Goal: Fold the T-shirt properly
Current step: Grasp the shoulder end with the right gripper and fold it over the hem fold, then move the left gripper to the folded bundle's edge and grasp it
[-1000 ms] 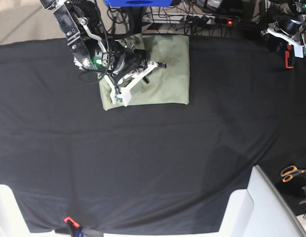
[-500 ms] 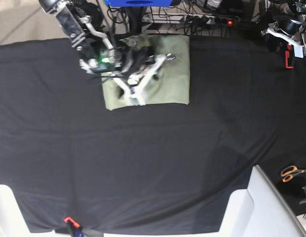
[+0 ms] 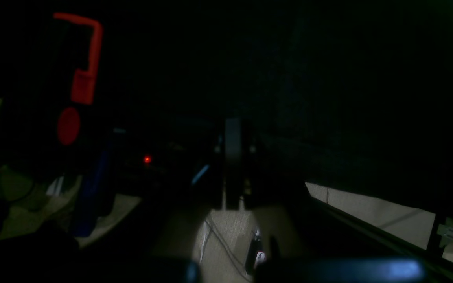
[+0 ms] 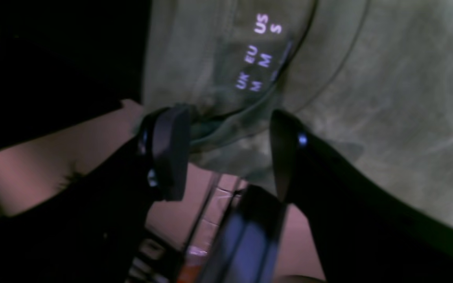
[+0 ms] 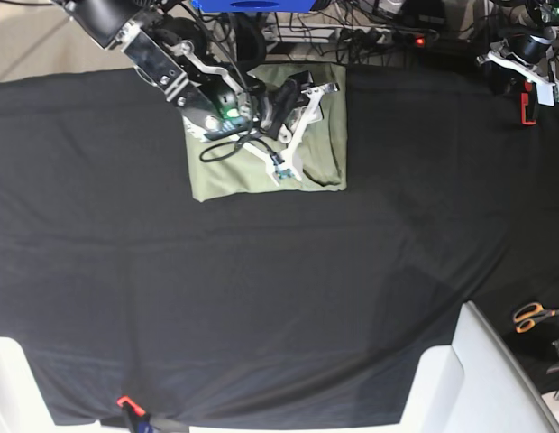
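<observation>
The pale sage-green T-shirt (image 5: 227,171) lies folded into a rectangle at the far middle of the black cloth (image 5: 279,289). My right gripper (image 5: 306,126) hangs over its right half with the jaws open. In the right wrist view the gripper (image 4: 226,153) straddles a bunched bit of the neckline at the shirt's (image 4: 387,98) edge, just below the white printed size label (image 4: 258,55). The pads do not press the cloth. My left gripper (image 5: 530,77) sits at the far right corner, away from the shirt. In the dark left wrist view its fingers (image 3: 232,165) look closed together and hold nothing.
A red clamp (image 5: 527,106) grips the table's far right edge, and it also shows in the left wrist view (image 3: 87,59). Orange-handled scissors (image 5: 532,316) lie at the right edge. White chair parts (image 5: 460,379) stand at the near corners. Cables and a power strip (image 5: 388,38) run behind the table.
My right arm has swung right and away across the shirt, from its left near corner to its right half by the neckline. The shirt's near right corner has wrinkled slightly. The left arm has not moved.
</observation>
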Controlling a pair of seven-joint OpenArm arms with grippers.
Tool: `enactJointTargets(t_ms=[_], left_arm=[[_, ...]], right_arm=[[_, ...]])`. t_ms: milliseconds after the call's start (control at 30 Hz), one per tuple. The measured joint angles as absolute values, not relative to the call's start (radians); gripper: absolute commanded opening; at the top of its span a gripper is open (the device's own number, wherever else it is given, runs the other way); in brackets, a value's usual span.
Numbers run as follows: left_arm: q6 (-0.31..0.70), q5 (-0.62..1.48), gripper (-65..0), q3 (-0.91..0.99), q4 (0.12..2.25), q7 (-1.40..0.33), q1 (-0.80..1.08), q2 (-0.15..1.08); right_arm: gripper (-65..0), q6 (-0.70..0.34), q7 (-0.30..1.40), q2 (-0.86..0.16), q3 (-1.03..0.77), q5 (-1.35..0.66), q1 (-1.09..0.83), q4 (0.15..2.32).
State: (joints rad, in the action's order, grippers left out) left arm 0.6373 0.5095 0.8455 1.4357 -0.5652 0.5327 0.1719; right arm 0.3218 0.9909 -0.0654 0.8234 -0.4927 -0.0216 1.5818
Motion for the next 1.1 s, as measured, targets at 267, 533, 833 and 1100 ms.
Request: enactJointTargets(t_ms=[267, 533, 833, 1100], left_arm=[[0.637, 0.509, -65.0, 0.846, 1.436, -0.565, 0.533, 0.172], [0.638, 0.514, -65.0, 0.789, 1.438, -0.566, 0.535, 0.165], [0.697, 0.774, -65.0, 0.575, 1.528, -0.661, 0.532, 0.160], [0.686, 0.878, 0.0, 0.495, 1.514, -0.730, 0.482, 0.141]], right_arm=[[-33.6, 0.321, 1.067, -0.071, 0.870, -0.505, -0.006, 1.583], [-59.9, 0.318, 1.050, -0.176, 0.716, -0.510, -0.060, 1.883], [-65.0, 0.321, 1.047, -0.215, 0.434, -0.500, -0.168, 1.911], [-65.0, 0.321, 0.950, -0.284, 0.435, -0.505, -0.234, 1.909]])
